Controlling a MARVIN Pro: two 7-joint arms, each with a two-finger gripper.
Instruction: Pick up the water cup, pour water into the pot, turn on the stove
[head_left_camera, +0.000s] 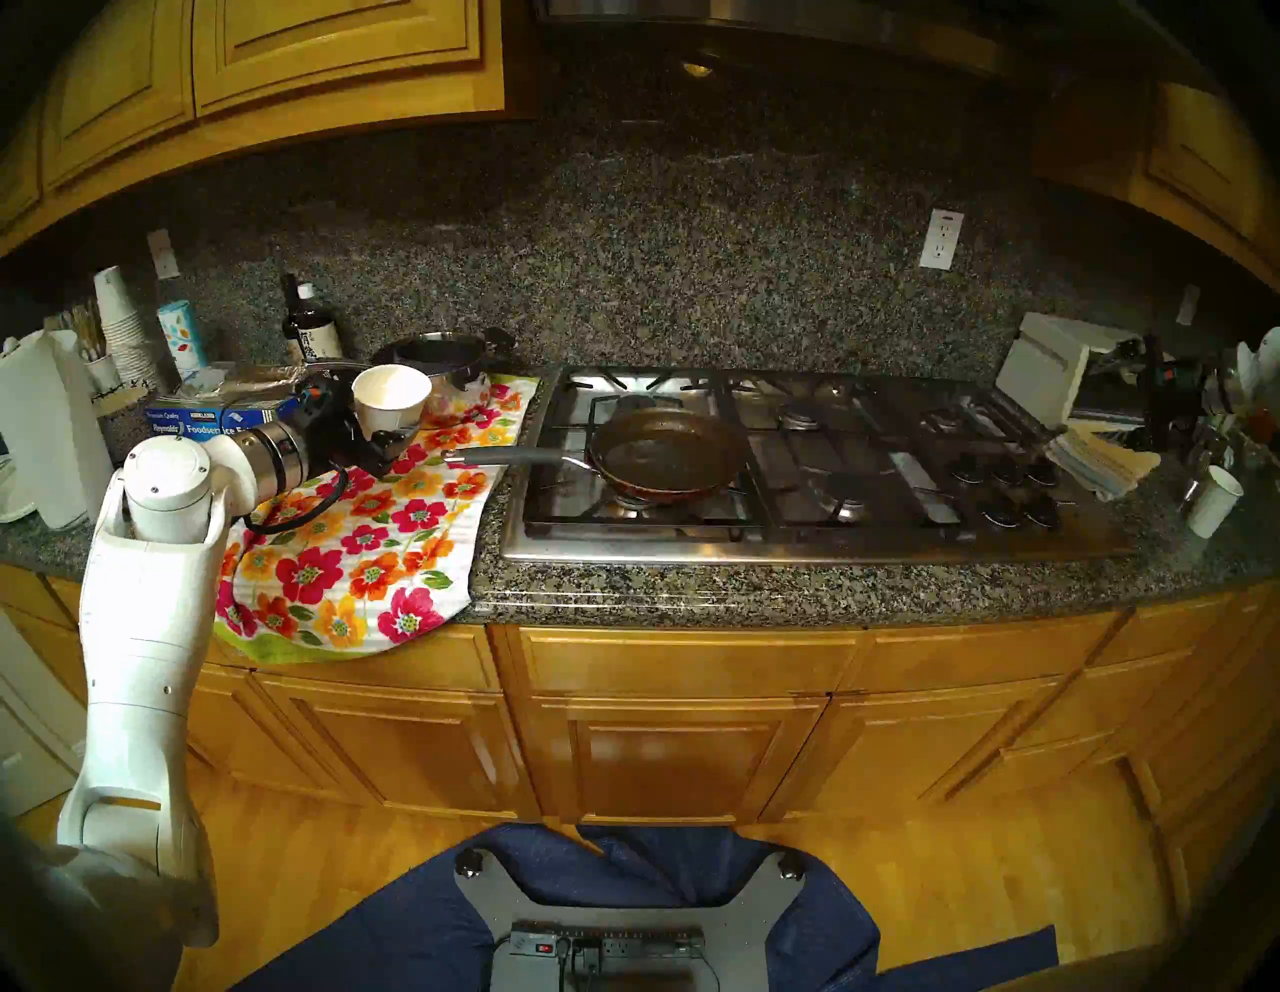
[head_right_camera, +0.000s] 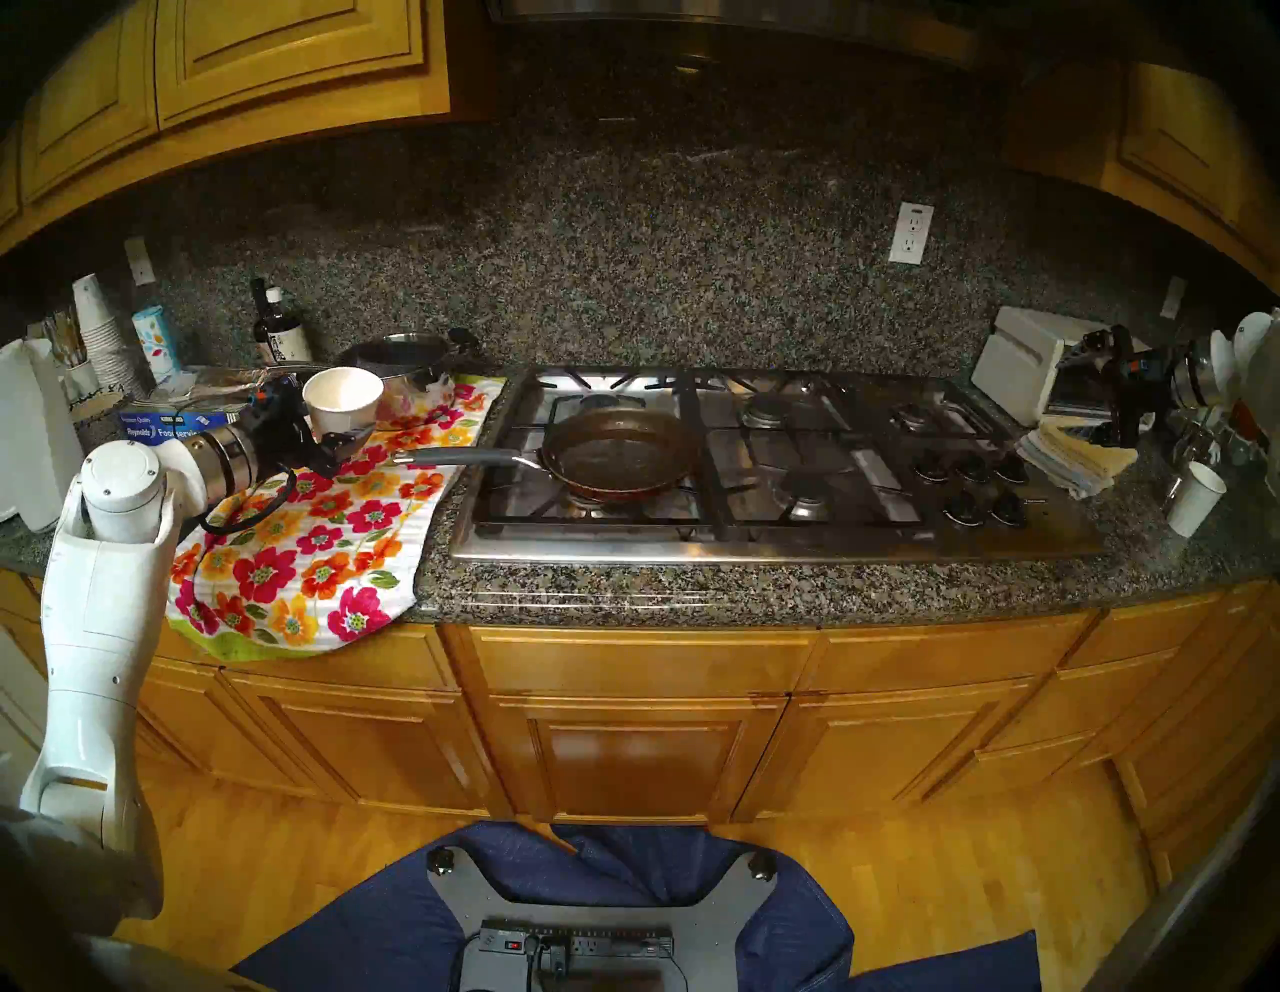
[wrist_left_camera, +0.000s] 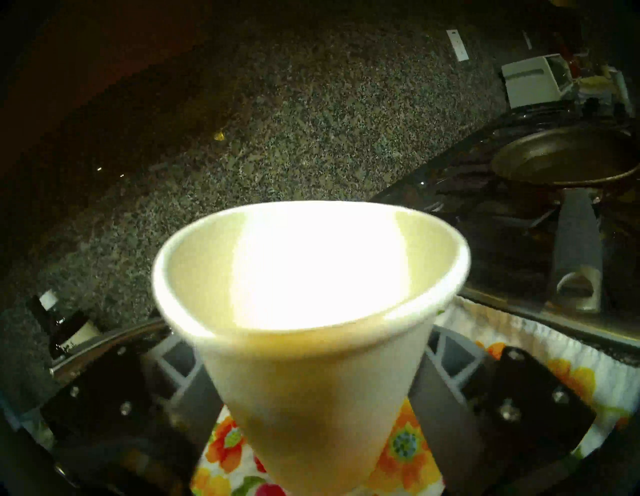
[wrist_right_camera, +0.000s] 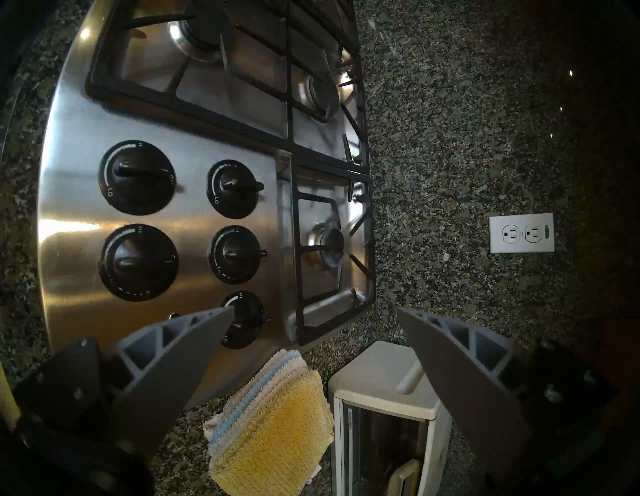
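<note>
Here, the stove (head_left_camera: 796, 471) served as the landmark: a wide steel gas cooktop set into the speckled granite counter (head_left_camera: 692, 589), its cluster of black knobs (wrist_right_camera: 138, 176) at its right end. To the left of the stove a flowered towel (head_left_camera: 360, 554) lay draped over the counter edge. On the stove's front left burner sat the pan (head_left_camera: 665, 454), dark inside and red outside, its grey handle reaching left over the towel. Left of the stove, above the towel, the left gripper (wrist_left_camera: 311, 398) had both fingers pressed against the lower sides of the water cup (head_left_camera: 391, 398), holding it roughly upright with its mouth open to the camera. Past the stove's right end, the right gripper (wrist_right_camera: 313, 320) hung with fingers spread wide and nothing between them.
</note>
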